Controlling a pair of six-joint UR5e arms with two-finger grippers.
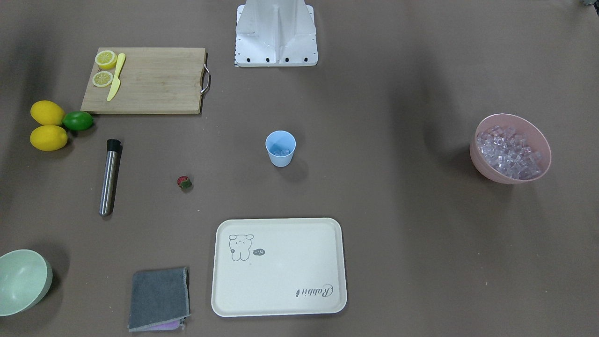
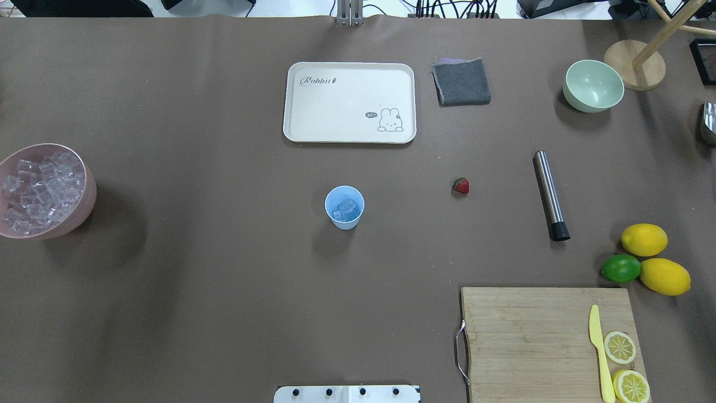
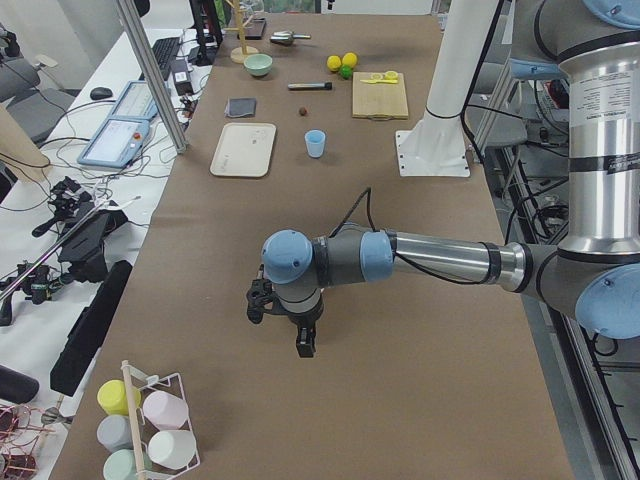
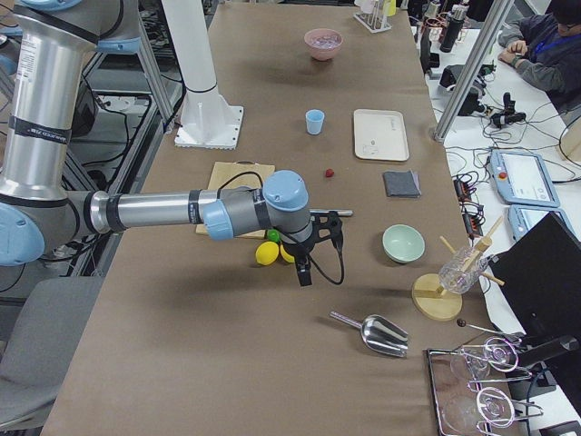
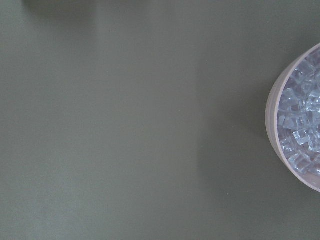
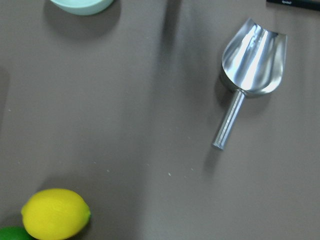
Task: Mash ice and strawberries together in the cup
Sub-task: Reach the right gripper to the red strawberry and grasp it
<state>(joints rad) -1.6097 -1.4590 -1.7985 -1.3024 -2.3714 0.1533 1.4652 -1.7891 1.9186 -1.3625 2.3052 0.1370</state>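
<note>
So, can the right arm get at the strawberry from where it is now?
Probably yes. The strawberry lies alone on bare table between the cup and the steel rod, touching neither, with nothing over it. The right arm hangs near the lemons, on that same side.

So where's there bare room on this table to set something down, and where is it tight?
Widest bare stretch: between the pink bowl of ice and the cup, down to the robot's base. Also free: the gap between cup and cutting board, and the tray holds nothing. Crowded: the side with lemons, lime, metal rod and strawberry.
</note>
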